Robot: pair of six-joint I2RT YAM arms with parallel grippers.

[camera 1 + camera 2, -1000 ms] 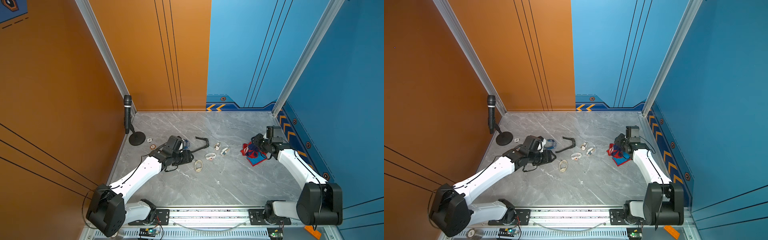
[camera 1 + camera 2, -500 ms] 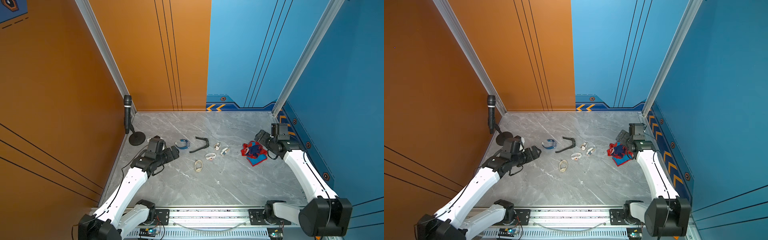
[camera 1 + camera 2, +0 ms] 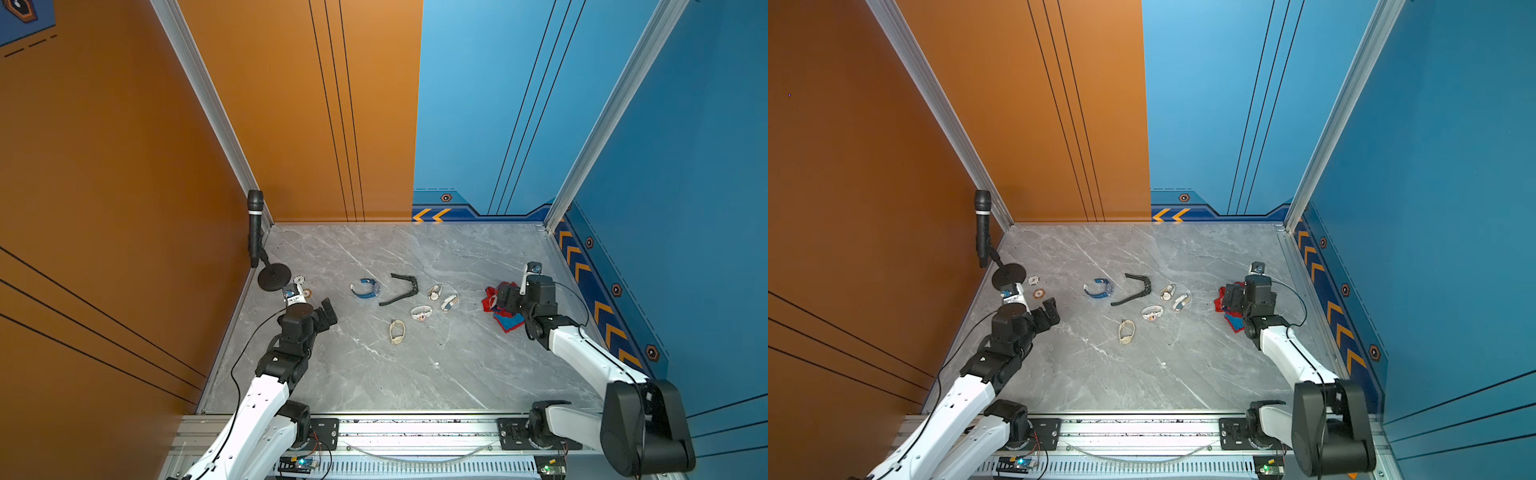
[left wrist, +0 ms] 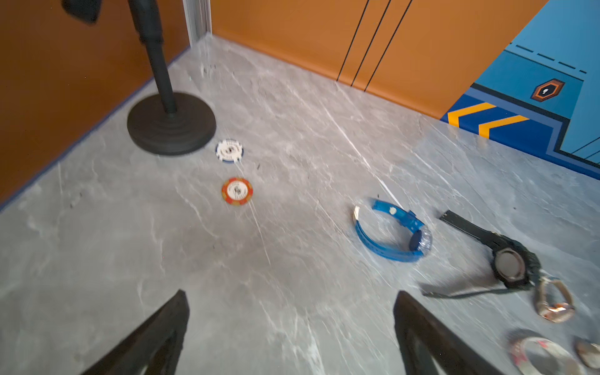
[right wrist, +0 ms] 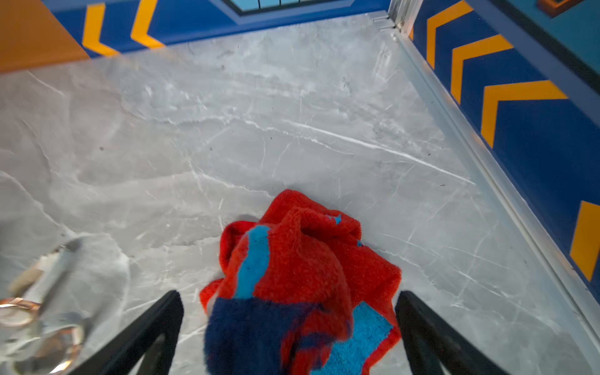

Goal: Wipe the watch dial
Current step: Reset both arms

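Note:
A blue-strapped watch (image 3: 365, 288) (image 3: 1099, 288) lies on its side on the grey marble table, with a black watch (image 3: 403, 286) (image 3: 1136, 288) just right of it; the left wrist view shows both, blue watch (image 4: 393, 235) and black watch (image 4: 509, 264). My left gripper (image 3: 328, 316) (image 3: 1050, 311) (image 4: 290, 324) is open and empty, short of the blue watch on its right. A crumpled red and blue cloth (image 3: 509, 322) (image 3: 1231, 322) (image 5: 292, 276) lies at the right. My right gripper (image 3: 503, 296) (image 5: 287, 324) stands open over it, fingers (image 5: 156, 328) apart from the fabric.
Several small pale watches (image 3: 421, 312) lie between the black watch and the cloth. A microphone stand (image 3: 272, 276) occupies the back left corner, with a white chip (image 4: 229, 150) and an orange chip (image 4: 237, 191) beside it. Walls close the table on three sides.
Both grippers have opened wider and the left arm has moved to the left. The left gripper has left the blue watch on the table; the right is still over the cloth.

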